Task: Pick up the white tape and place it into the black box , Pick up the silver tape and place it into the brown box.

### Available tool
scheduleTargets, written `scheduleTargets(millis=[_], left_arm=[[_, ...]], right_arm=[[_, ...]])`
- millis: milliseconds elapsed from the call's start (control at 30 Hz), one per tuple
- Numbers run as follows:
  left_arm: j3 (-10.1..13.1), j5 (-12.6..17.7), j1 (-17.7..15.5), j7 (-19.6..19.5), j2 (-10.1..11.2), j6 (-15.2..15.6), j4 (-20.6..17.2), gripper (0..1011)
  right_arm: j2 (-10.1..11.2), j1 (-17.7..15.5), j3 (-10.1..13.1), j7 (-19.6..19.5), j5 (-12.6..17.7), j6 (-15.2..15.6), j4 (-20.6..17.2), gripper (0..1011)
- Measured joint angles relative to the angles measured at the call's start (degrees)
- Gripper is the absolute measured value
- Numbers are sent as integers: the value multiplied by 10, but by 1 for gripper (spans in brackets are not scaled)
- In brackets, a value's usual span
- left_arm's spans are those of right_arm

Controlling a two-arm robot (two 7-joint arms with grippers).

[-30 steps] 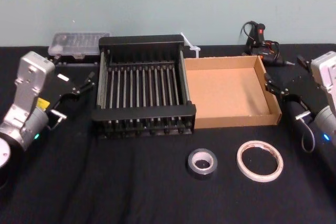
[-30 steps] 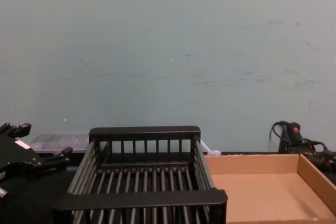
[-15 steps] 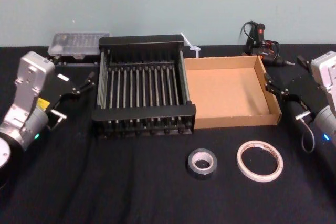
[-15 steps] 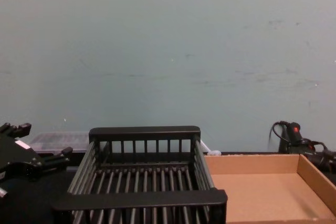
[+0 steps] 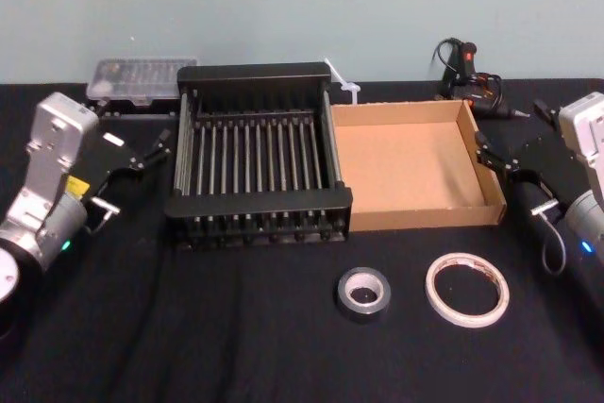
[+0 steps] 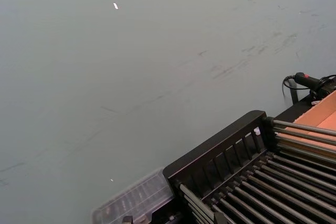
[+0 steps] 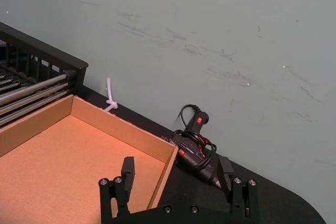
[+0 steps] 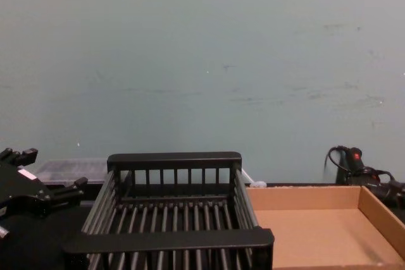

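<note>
Black cloth is covering the bench in the head view, where the black box is sitting toward the far edge, left of centre, with the brown box touching its right side. Both tapes are lying flat near the front edge: the silver tape ahead of the seam between the boxes, the white tape just to its right, apart from it. The left gripper is hovering beside the black box's left side with fingers spread, holding nothing; the right gripper is hanging at the brown box's right wall, also spread and empty. A clear case and a glue gun are lying along the far edge. In the left wrist view, the black box is showing its far rim, the clear case to the left of it. In the right wrist view, the right gripper is standing wide apart over the brown box's far right corner, the glue gun just behind. In the chest view, the left gripper is sitting left of the black box, and the brown box is lying to its right.
</note>
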Motion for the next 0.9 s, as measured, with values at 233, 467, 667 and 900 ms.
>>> scheduleTargets(millis=[233, 467, 667, 900], left_arm=[[0, 0, 0, 0, 0, 0, 0, 1001], [0, 0, 0, 0, 0, 0, 0, 1002], [0, 0, 0, 0, 0, 0, 0, 1001], [0, 0, 0, 0, 0, 0, 0, 1001]], right_arm=[[0, 0, 0, 0, 0, 0, 0, 1002], [0, 0, 0, 0, 0, 0, 0, 1002], [7, -18, 10, 5, 0, 11, -22, 1002], [19, -51, 30, 14, 11, 24, -64, 1002]])
